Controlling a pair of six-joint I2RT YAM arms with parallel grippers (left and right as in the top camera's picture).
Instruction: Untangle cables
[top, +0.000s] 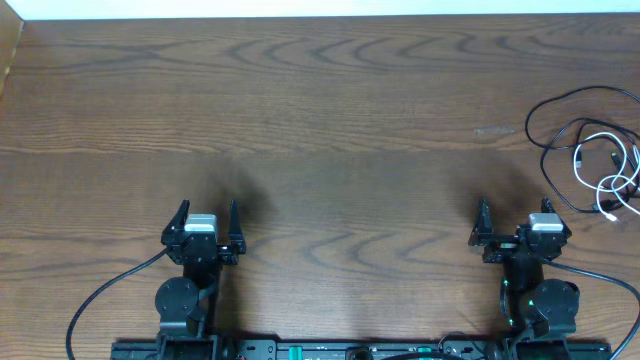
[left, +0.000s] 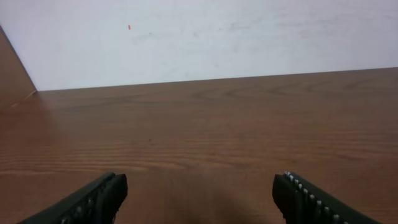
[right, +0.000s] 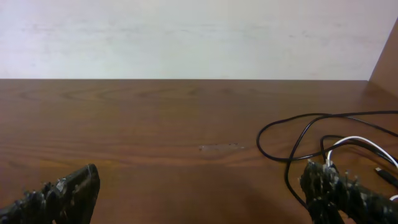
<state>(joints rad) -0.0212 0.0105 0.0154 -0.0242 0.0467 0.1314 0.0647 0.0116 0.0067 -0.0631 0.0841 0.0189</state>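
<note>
A tangle of thin cables lies at the table's far right: black cords (top: 556, 112) looping around a white cord (top: 596, 164) with small plug ends. In the right wrist view the black loops (right: 292, 140) and the white cord (right: 354, 141) lie ahead and to the right. My right gripper (top: 509, 222) is open and empty, just left of and nearer than the tangle; its fingers (right: 199, 186) straddle bare wood. My left gripper (top: 206, 222) is open and empty at the front left, far from the cables; the left wrist view (left: 199, 190) shows only bare wood.
The brown wooden table (top: 320, 130) spans the view, with a white wall behind it (left: 199, 37). Thin black arm cables (top: 100, 300) trail from both grippers. A pale scuff mark (top: 495, 130) is on the wood left of the tangle.
</note>
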